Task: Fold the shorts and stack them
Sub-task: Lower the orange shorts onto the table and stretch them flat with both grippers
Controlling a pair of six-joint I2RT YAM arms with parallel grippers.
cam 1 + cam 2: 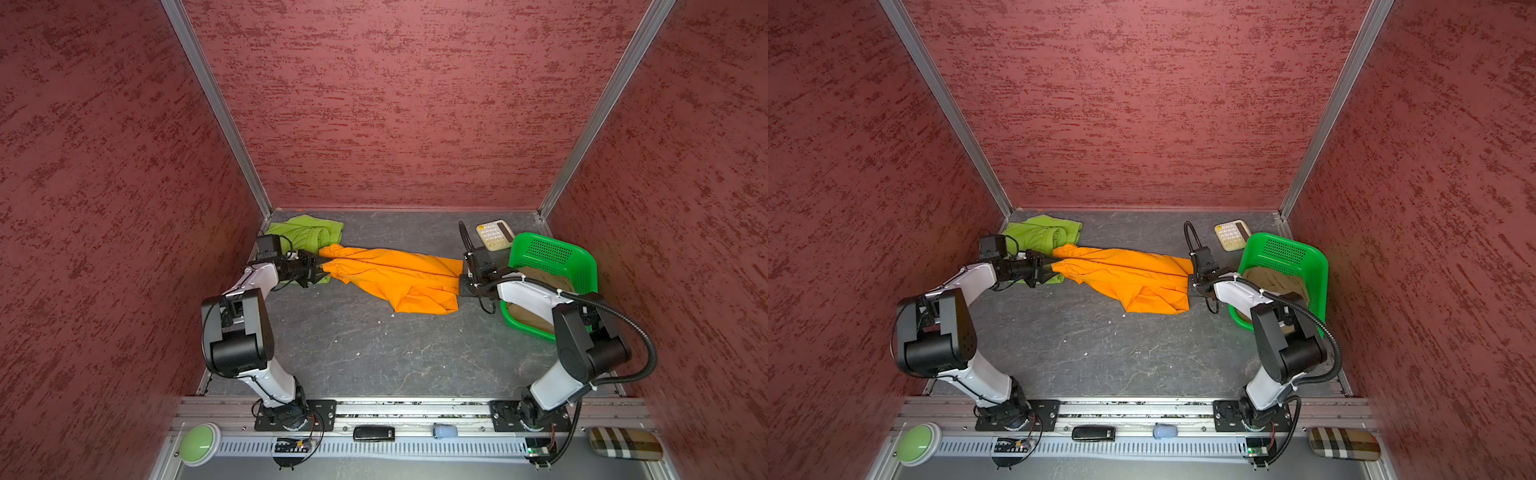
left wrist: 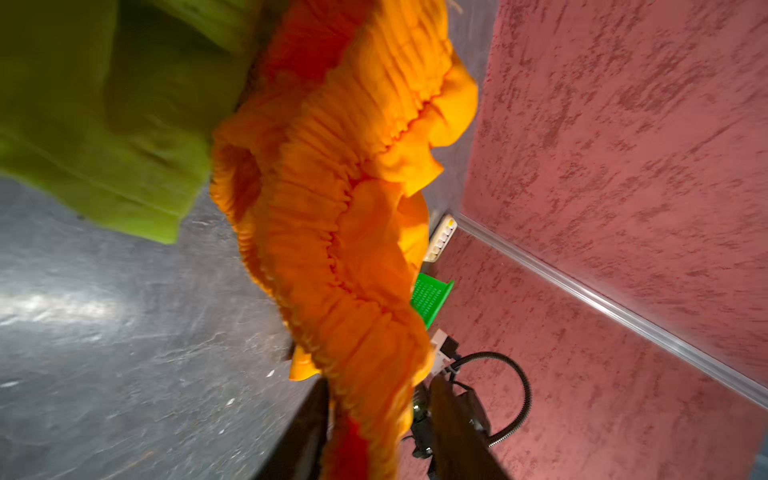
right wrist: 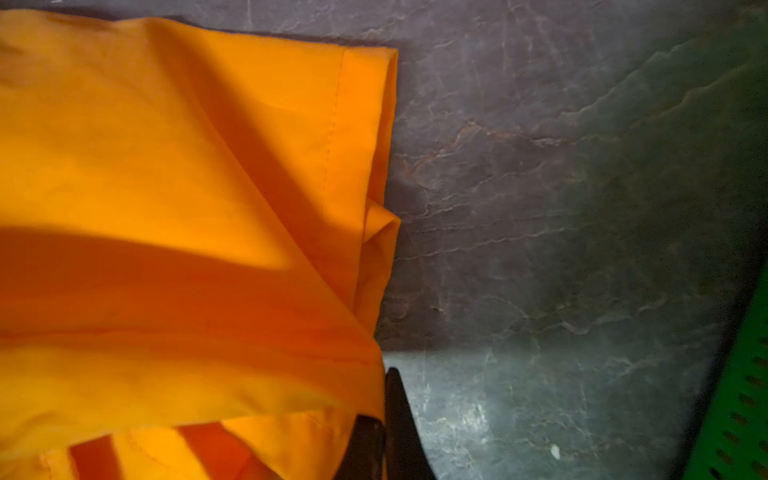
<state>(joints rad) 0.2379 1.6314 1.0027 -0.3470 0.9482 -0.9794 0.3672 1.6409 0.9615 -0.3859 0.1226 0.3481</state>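
Right wrist: orange shorts [image 3: 166, 208] hide pt of right gripper [image 3: 380, 415], basket [image 3: 739, 407] cropped

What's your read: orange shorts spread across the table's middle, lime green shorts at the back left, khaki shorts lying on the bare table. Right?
Not quite: the khaki shorts lie inside the green basket, as both top views show. The rest holds.

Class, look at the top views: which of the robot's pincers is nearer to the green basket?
Right. The right pincer grips the orange shorts just beside the basket; the left pincer is across the table at the shorts' other end, by the lime shorts.
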